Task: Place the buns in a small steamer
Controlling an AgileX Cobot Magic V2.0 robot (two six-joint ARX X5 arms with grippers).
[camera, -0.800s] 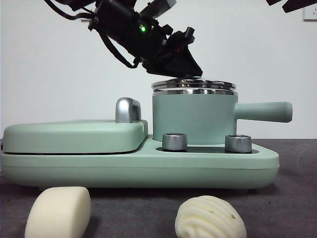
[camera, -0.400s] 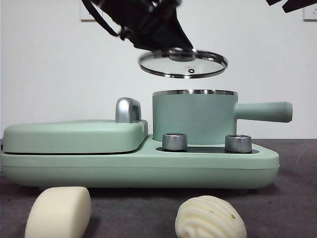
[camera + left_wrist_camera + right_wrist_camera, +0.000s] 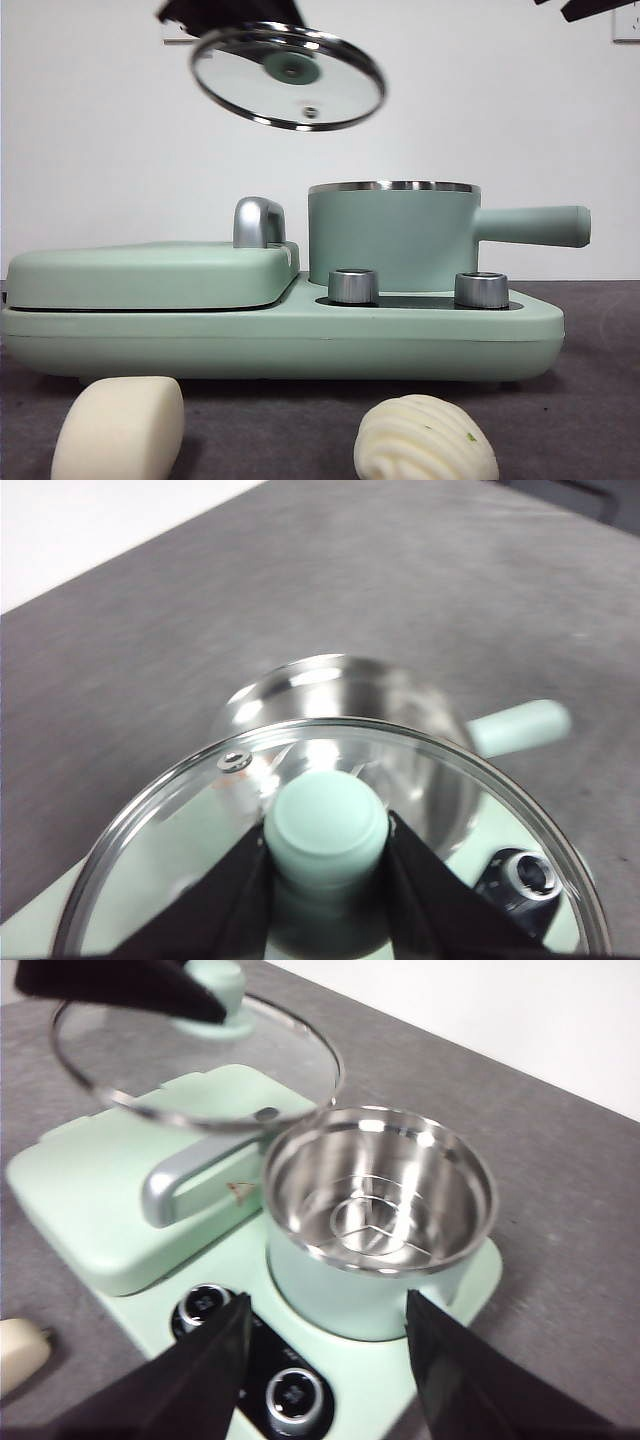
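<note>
Two buns [image 3: 118,428] [image 3: 425,438] are lying at bottom; left gripper [image 3: 326,832] is clamping the lid [image 3: 288,76] upper left, right gripper [image 3: 325,1355] is half open up off the steamer's front right.

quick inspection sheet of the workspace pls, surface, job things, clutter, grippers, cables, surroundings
surface: dark grey table, bare where visible
job's things: smooth bun and ridged bun on the table in front of the appliance; small steamer open, steel inside holds nothing; glass lid in the air, tilted, above the griddle plate
clutter: nothing seen
grippers: left gripper shut on the lid's knob; right gripper open, higher than the steamer, off to its front right
cables: nothing seen
surroundings: plain white wall
</note>
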